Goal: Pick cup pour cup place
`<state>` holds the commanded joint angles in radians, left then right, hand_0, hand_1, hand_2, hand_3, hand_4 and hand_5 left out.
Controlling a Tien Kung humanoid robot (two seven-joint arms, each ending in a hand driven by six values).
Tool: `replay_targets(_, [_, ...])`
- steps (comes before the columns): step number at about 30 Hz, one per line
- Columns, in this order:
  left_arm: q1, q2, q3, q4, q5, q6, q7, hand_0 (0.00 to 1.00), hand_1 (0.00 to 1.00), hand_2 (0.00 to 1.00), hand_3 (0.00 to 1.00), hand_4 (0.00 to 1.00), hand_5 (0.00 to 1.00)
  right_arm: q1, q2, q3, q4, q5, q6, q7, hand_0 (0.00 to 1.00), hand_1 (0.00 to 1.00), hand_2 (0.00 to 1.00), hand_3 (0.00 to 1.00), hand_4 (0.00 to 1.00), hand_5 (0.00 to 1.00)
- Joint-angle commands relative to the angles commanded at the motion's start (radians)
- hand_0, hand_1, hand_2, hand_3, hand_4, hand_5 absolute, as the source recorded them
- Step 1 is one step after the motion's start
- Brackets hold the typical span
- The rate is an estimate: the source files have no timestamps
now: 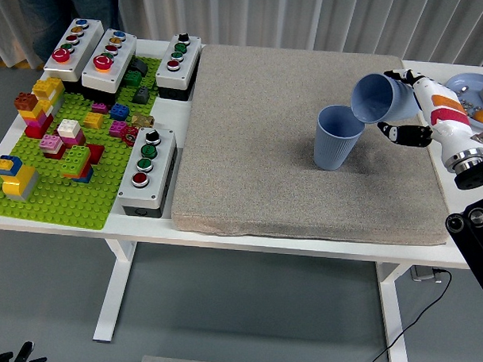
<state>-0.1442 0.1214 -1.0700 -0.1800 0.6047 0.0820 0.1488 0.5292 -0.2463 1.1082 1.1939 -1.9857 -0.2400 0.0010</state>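
The right hand (pixel 415 108) is clamped around a blue cup (pixel 379 98), tipped mouth-down toward a second blue cup (pixel 337 137) standing upright just below and to its left: the pour step, by the look of it. Next it must right the cup and set it on the grey mat (pixel 306 136). Farther left, a brick baseplate (pixel 62 198), button boxes (pixel 147 171), grey curtains behind.

Beside the mat (pixel 306 136), a plate (pixel 467 81) is cut by the right edge, its contents too small to tell.
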Motion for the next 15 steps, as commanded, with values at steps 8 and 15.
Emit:
replay_targets(8, [0.001,0.001,-0.003,0.000,0.002,0.001,0.000,0.719,0.653,0.731,0.654,0.484,0.975,0.014,-0.019,-0.032,-0.012,0.002,-0.023,0.010,0.799,0.604,0.494,0.577,0.558,0.002])
replay_targets(15, [0.000,0.001,-0.004,0.000,0.002,0.000,0.000,0.719,0.654,0.731,0.654,0.483,0.973,0.017,-0.022,-0.045,-0.009,-0.012,-0.044,0.000,0.799,0.602,0.490,0.575,0.558,0.002])
